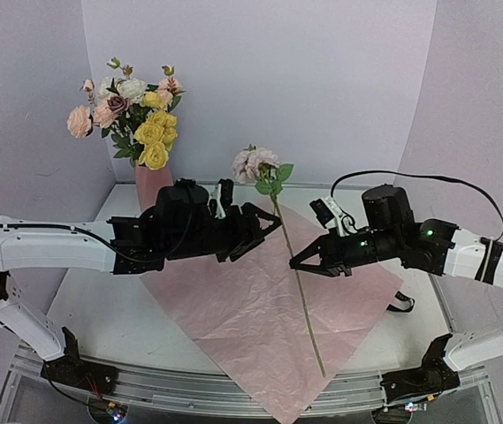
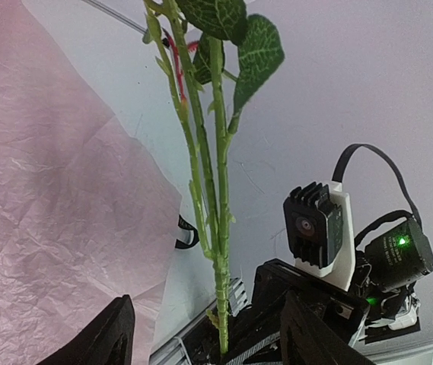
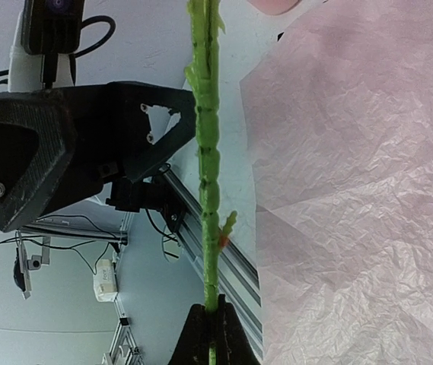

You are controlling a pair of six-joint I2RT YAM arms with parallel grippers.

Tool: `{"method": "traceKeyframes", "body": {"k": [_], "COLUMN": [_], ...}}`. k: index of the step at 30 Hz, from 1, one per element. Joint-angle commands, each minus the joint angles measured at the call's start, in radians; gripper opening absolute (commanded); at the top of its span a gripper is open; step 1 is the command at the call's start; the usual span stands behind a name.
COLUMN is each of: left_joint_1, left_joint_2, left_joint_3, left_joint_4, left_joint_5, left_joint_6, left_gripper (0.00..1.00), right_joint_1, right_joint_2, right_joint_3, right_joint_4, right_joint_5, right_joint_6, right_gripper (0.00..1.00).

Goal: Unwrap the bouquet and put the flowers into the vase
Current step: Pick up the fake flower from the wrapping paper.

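Right tool (image 3: 210, 334) clamps thin green stem (image 3: 205, 152) of pale-pink flower (image 1: 254, 163); left tool (image 1: 264, 234) wide, straddling stem

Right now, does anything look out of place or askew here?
One pale pink flower is outside the vase, pinched slantwise in the right gripper. The pink paper overhangs the front rail, with a black ribbon loose beside it.

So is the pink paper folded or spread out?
Spread out: the paper lies open as one flat crinkled sheet, wrapping nothing.
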Motion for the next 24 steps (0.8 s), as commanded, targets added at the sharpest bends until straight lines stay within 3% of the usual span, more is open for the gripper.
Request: {"method": "traceKeyframes", "body": {"k": [1,8,24], "left_joint_1": [-0.006,-0.008,-0.007], "left_joint_2": [0.034,0.047,0.103], "left_joint_3": [0.082,0.116,0.165], "left_joint_4": [0.042,0.044,0.055], "left_joint_5": [0.080,0.069,0.096], "left_joint_6": [0.003,0.012,0.012], "left_gripper": [0.64,0.46,0.36], "right_joint_1": [0.013,0.020,0.023], "right_joint_2": [-0.039,-0.055,-0.053], "right_joint_3": [0.014,0.009,0.001], "right_joint_4": [0.026,0.033,0.051], "right_joint_5": [-0.011,-0.006,-0.028], "right_joint_6": [-0.001,-0.001,-0.006], "right_gripper": [0.00,0.00,0.00]}}
